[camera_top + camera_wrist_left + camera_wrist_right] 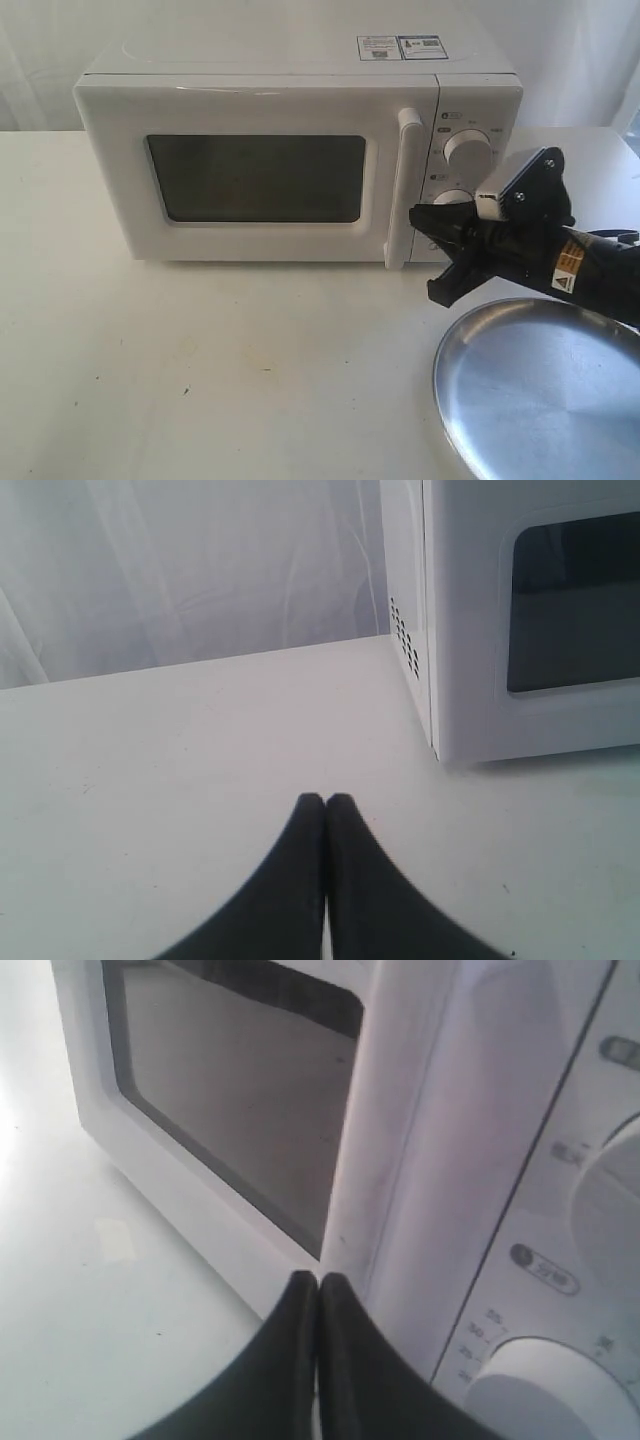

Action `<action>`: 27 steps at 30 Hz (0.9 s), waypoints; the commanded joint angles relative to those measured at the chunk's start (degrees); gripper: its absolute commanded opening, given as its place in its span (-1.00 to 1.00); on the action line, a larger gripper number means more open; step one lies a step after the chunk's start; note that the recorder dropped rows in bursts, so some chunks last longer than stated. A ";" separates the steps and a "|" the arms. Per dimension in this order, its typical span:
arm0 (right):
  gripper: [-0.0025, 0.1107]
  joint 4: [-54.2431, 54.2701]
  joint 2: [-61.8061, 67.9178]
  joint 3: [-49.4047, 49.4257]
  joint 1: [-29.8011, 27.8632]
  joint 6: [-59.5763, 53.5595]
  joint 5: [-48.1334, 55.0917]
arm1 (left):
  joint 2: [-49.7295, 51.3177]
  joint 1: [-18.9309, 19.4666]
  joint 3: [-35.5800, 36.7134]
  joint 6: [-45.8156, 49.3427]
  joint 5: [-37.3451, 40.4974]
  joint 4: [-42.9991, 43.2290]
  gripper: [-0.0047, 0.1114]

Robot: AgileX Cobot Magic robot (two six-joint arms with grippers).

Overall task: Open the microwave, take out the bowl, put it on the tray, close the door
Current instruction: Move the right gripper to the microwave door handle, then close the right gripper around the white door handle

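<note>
The white microwave (260, 100) stands at the back of the table with its door (120, 180) closed and the dark window (258, 178) showing nothing inside; the bowl is hidden. My right gripper (418, 216) is shut and empty, its tips close to the lower part of the vertical bar handle (404, 190). In the right wrist view the shut gripper (318, 1280) points at the foot of the handle (400, 1140). My left gripper (325, 800) is shut and empty over bare table, off the microwave's (470, 630) left front corner. The silver tray (540, 400) lies front right.
Two round white knobs (466, 146) sit on the panel right of the handle. The right arm (590, 270) hangs over the tray's far edge. A white curtain backs the table (200, 370). The left arm is outside the exterior view.
</note>
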 commanded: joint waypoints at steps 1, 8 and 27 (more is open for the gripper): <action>-0.96 -6.33 0.15 -0.33 -5.49 3.03 -6.56 | -0.12 -0.12 -0.16 0.00 0.16 -0.35 -0.92; -0.96 -11.44 1.34 -1.79 -6.95 5.18 -6.57 | -0.12 -0.12 -0.16 0.00 0.16 -0.35 -0.92; -0.07 -10.59 6.68 -7.16 -5.56 3.56 -9.02 | -0.12 -0.12 -0.16 0.00 0.16 -0.35 -0.92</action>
